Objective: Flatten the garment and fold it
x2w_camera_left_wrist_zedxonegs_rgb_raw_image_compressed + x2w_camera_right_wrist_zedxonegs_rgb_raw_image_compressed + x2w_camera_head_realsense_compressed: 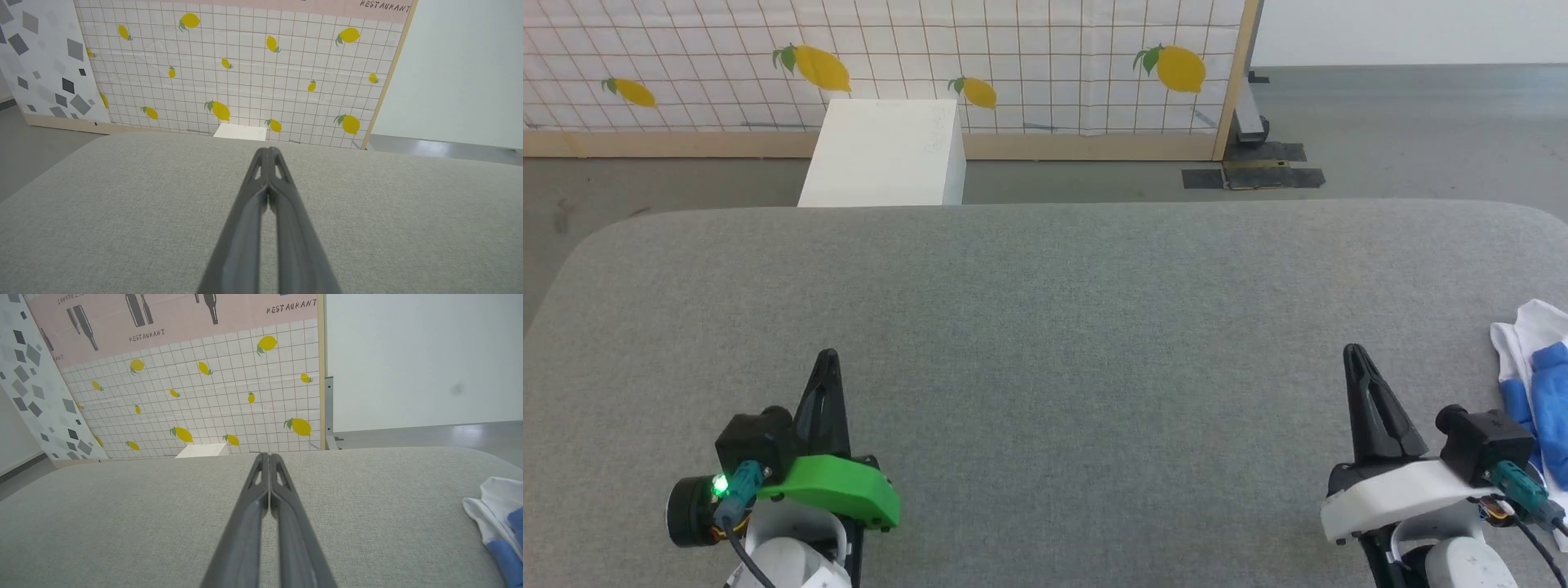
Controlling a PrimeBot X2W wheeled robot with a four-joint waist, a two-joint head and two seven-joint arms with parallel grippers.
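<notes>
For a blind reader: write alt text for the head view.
A crumpled white and blue shirt lies at the right edge of a grey padded table. The left claw and right claw, both shut, point forward over the table.

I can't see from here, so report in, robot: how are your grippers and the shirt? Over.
Left gripper shut, empty. Right gripper same. Garment crumpled on table, right of right gripper, untouched. Nothing blocking.

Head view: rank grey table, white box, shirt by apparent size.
Largest: grey table.
Then white box and shirt look near alike; the shirt is nearer and cut off by the frame, so unranked.
</notes>
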